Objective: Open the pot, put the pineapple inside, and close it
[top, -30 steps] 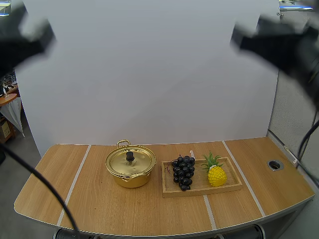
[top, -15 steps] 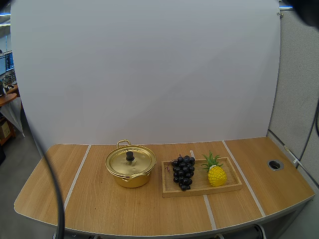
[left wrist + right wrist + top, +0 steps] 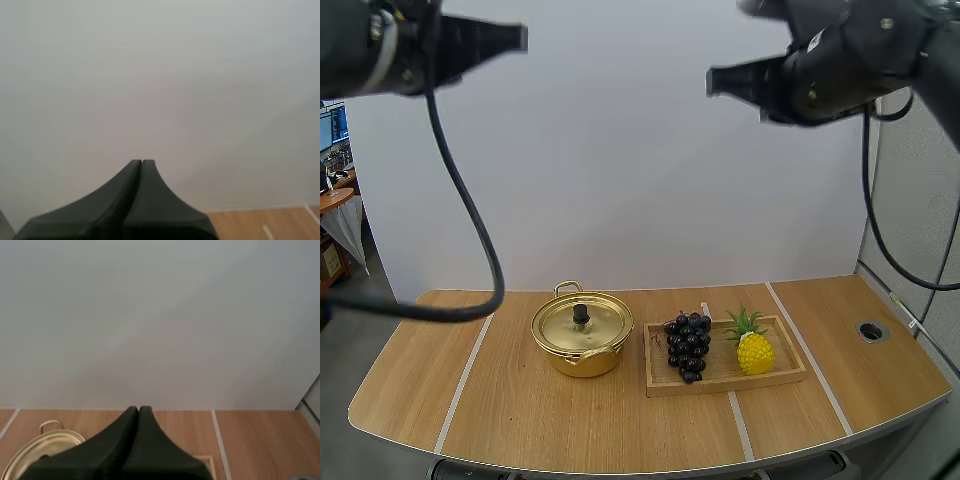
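A gold pot [image 3: 582, 334] with its lid on and a black knob [image 3: 581, 313] stands on the table left of centre. Just to its right a wooden tray [image 3: 780, 373] carries a yellow pineapple [image 3: 753, 345] with green leaves and a bunch of dark grapes [image 3: 687, 345]. My left gripper [image 3: 520, 38] hangs high above the table's left side, shut, its fingers together as one dark wedge [image 3: 141, 166]. My right gripper [image 3: 712, 82] hangs high above the tray, also shut [image 3: 138, 411]; the pot's rim [image 3: 35, 447] lies below its fingers.
The wooden table [image 3: 520, 420] has pale seams and a round grommet hole [image 3: 871, 330] at the right. A white backdrop stands behind it. Bare wood lies in front of the pot and tray and at both ends.
Both arms have swung into the high view at the top, left and right, high over the table. Pot, tray, grapes and pineapple have not moved.
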Controlling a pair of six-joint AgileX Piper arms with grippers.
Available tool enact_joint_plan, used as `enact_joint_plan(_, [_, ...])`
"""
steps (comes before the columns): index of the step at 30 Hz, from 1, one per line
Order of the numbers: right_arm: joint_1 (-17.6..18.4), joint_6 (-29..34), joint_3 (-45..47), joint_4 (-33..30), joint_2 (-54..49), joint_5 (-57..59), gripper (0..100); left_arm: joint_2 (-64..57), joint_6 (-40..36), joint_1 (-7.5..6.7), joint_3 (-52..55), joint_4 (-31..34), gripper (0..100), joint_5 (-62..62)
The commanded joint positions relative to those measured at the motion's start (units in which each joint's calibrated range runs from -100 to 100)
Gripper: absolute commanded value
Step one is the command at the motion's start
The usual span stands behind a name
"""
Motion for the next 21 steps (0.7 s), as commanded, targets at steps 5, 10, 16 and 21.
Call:
enact_joint_plan(5, [-0.18,-0.27,-0.38,-0.73,3.88,9.72,0,7.47,0.18,-0.15,1.80,-0.03,0,13.44])
enact_joint_plan(10, [-0.18,-0.27,-0.38,-0.73,4.25,9.91,0,10.02,0.18,-0.15,5.76,-0.03,13,12.57])
enact_joint_plan(16, [-0.18,5.68,-0.38,-0.73,4.25,11.32,50,11.34,0.38,-0.15,8.81,-0.03,66,12.52])
enact_joint_plan(21, [-0.18,3.45,-0.38,-1.09,4.25,11.32,100,11.34,5.52,-0.15,9.85,-0.03,100,14.83])
